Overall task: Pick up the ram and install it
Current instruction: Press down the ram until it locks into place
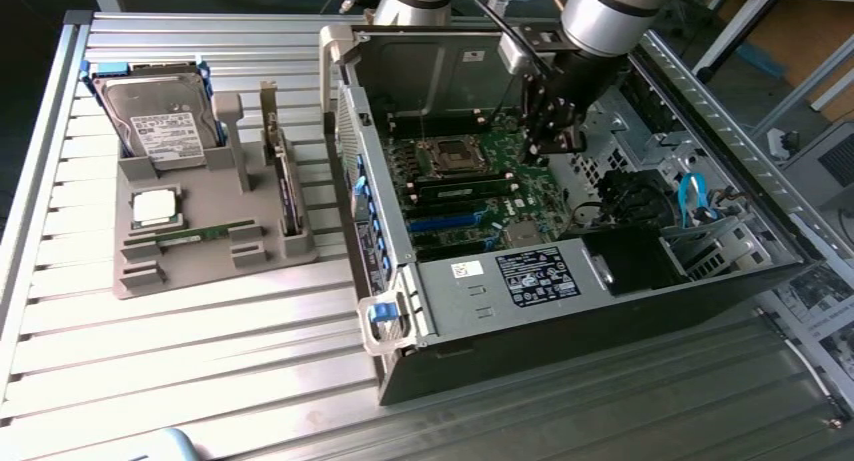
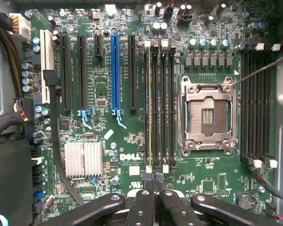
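Hovering inside the open computer case (image 1: 441, 281) above the motherboard (image 2: 113, 141), the gripper (image 2: 153, 188) has its fingers pressed together on nothing, while the ram (image 1: 203, 233) lies well apart toward the exterior view's left (long axis across the grey holder tray (image 1: 147, 266)), just beside the CPU chip (image 1: 156, 207).

A green motherboard (image 2: 132, 141) carries one blue expansion slot (image 2: 115, 70) among black ones, a silver finned heatsink (image 2: 83, 159), while the grey tray (image 1: 200, 243) holds a green ram (image 1: 203, 233).
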Robot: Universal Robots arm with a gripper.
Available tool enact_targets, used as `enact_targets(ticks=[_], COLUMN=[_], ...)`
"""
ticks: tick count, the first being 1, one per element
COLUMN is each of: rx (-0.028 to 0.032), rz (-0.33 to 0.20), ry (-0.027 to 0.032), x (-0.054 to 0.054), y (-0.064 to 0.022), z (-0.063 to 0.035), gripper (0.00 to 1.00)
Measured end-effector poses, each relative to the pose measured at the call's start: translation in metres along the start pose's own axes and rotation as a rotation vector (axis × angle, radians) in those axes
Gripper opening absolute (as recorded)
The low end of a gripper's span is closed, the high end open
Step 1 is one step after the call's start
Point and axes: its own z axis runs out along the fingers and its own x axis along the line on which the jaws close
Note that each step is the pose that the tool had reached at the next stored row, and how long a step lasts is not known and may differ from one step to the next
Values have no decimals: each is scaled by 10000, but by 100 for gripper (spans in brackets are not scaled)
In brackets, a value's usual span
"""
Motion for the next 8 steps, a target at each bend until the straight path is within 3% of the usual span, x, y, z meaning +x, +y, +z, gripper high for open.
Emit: enact_targets(ticks=[8], rx=[0], rz=[0], ry=[0], x=[3], y=[8], z=[103], gripper=[11])
